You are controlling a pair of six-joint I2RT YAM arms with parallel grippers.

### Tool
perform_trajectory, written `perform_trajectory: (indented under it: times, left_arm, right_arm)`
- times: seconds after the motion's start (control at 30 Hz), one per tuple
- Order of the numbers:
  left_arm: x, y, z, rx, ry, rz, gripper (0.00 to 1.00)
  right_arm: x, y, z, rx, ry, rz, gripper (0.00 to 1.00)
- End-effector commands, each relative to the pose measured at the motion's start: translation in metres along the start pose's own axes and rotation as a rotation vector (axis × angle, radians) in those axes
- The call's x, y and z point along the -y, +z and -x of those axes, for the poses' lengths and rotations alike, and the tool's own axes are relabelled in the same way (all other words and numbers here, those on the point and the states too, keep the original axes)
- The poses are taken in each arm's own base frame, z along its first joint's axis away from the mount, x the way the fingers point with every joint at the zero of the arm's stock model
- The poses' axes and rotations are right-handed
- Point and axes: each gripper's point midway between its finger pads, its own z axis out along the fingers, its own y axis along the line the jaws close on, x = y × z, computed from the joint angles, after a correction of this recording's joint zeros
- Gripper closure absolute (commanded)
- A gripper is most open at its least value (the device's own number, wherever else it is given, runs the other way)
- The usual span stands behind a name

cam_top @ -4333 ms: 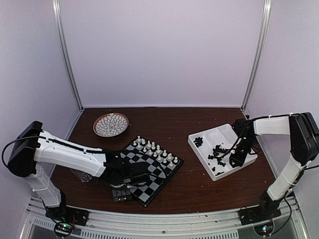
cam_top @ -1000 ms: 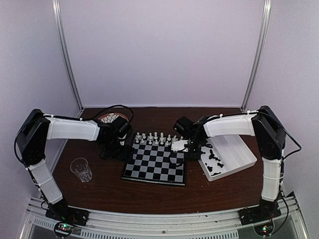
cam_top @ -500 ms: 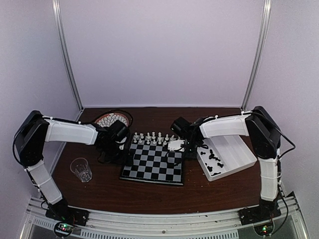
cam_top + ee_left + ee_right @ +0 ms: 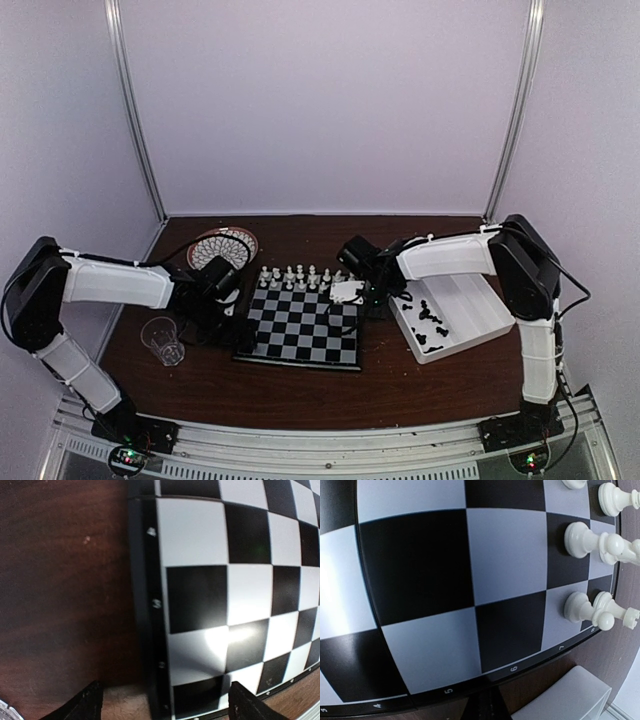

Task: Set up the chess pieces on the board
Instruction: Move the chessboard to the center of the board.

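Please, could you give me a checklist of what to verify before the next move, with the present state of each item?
1. White chess pieces on the far rows of the board: ok.
2. Black chess pieces on the board: not ok, they lie in the white tray.
3. Near rows free for them: ok.
4. Left gripper open: ok, it straddles the board's left rim.
5. Right gripper open for picking: not ok, it is shut at the board's right edge.
6. Right gripper empty: cannot tell.

soft even light, wrist views bowed at the edges (fisheye), white glare on the board (image 4: 235,595).
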Motion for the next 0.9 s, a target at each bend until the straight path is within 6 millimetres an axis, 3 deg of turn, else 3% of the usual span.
perform_trajectory:
  times: [0.0, 0.43, 0.6, 0.7, 0.87]
  left_arm:
    - [0.017, -0.005, -0.004, 0.017, 0.017, -0.064, 0.14]
    - [0.033, -0.013, -0.040, 0.019, 0.062, -0.046, 0.15]
    - [0.015, -0.016, -0.046, 0.022, 0.032, 0.041, 0.15]
    - [0.006, -0.035, -0.040, 0.072, 0.016, 0.088, 0.15]
    - [0.009, -0.073, -0.013, 0.211, 0.056, 0.090, 0.13]
  right_arm:
    - [-0.008, 0.003, 0.023, 0.064, -0.011, 0.008, 1.00]
    - [-0.012, 0.000, 0.034, 0.080, -0.022, -0.003, 0.99]
    - [-0.007, -0.008, 0.032, 0.081, -0.015, -0.024, 0.98]
    - [-0.002, -0.024, 0.027, 0.102, -0.007, -0.037, 0.97]
    - [0.028, -0.081, 0.015, 0.186, 0.075, -0.079, 0.88]
